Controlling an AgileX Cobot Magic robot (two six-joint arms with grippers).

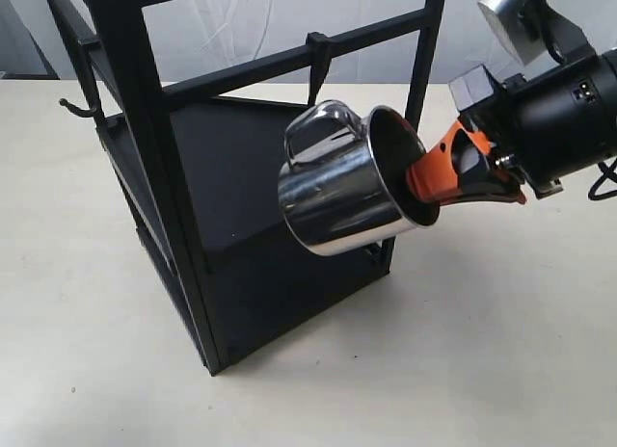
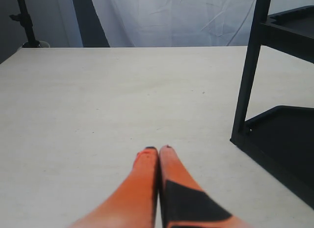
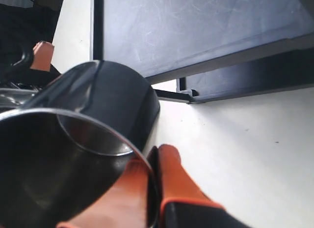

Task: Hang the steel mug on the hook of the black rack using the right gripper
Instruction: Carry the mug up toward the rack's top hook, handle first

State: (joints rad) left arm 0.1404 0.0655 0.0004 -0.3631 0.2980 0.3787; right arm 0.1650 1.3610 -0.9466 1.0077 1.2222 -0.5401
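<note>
The steel mug (image 1: 337, 192) hangs in the air, tipped on its side with its mouth toward the right and its looped handle (image 1: 321, 129) uppermost. My right gripper (image 1: 424, 189) is shut on the mug's rim, one orange finger inside and one outside the wall. The handle sits just below and in front of the black rack's (image 1: 145, 129) upper crossbar, where the short peg hook (image 1: 317, 60) hangs down. In the right wrist view the mug (image 3: 73, 154) fills the lower left of the frame beside the right gripper (image 3: 153, 159). My left gripper (image 2: 158, 149) is shut and empty over the table.
A thin curved hook (image 1: 79, 108) sticks out of the rack's left side. The rack's post (image 2: 248, 80) and lower shelf (image 2: 289, 134) stand near the left gripper. A pale tabletop (image 1: 482, 351) stretches around the rack.
</note>
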